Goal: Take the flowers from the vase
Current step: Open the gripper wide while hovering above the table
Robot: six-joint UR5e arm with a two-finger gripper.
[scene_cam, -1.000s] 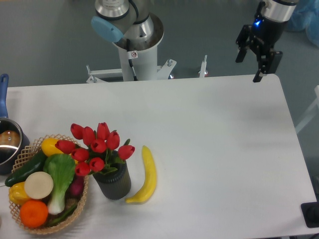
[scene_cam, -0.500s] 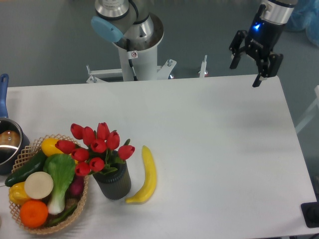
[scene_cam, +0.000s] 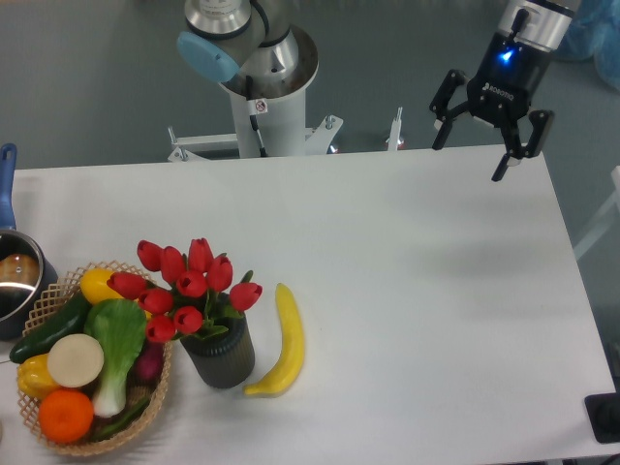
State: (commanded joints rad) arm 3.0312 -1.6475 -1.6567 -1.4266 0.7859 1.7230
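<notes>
The flowers (scene_cam: 184, 286), a bunch of red closed tulip heads with green leaves, stand in the vase (scene_cam: 222, 356), a short dark cylinder at the table's front left. My gripper (scene_cam: 471, 161) hangs over the table's far right edge, far from the flowers. Its two black fingers are spread wide and open, with nothing between them.
A yellow banana (scene_cam: 281, 341) lies just right of the vase. A wicker basket (scene_cam: 48, 300) of vegetables and fruit sits close on the vase's left. A steel pot with a blue handle (scene_cam: 8, 180) is at the left edge. The arm's base (scene_cam: 262, 92) stands behind the table.
The gripper has turned at the wrist and shifted a little left, and its fingers now show spread wider. The flowers, vase and banana have not moved.
</notes>
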